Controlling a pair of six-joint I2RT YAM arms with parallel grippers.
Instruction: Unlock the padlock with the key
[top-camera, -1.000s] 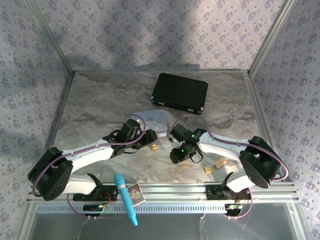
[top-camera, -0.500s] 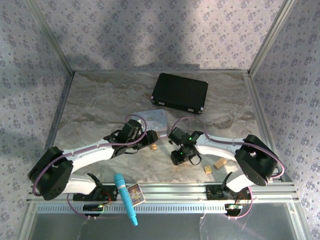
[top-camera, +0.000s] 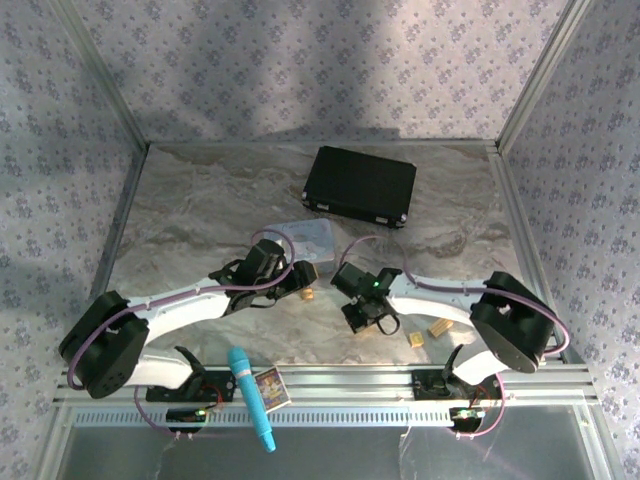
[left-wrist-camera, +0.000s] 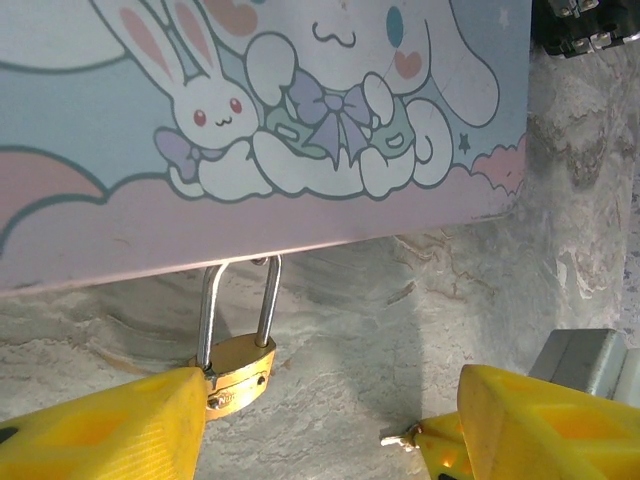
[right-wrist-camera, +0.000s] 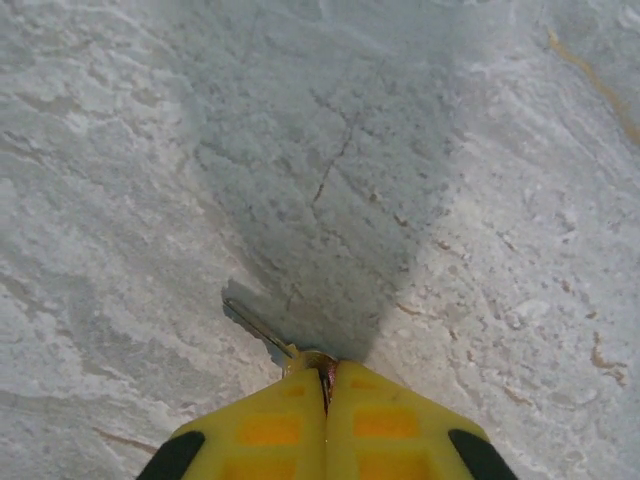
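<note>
Patterned walls (top-camera: 300, 70) are closing in a marbled table (top-camera: 200, 210) on three sides. Bare stone is lying open left of the left claw (left-wrist-camera: 332, 402) and ahead of the right claw (right-wrist-camera: 328, 372). One black case (top-camera: 360, 186) is sitting well beyond both. One tin (left-wrist-camera: 300, 100) is lying just ahead of the left claw. Two blocks (top-camera: 438, 327) are lying right of the right claw. The left claw is standing wide, with the single padlock (left-wrist-camera: 238, 368) just beside one fingertip, its shackle running under the tin's edge. The right claw is pinching the one key (right-wrist-camera: 258, 328), its blade pointing forward-left.
</note>
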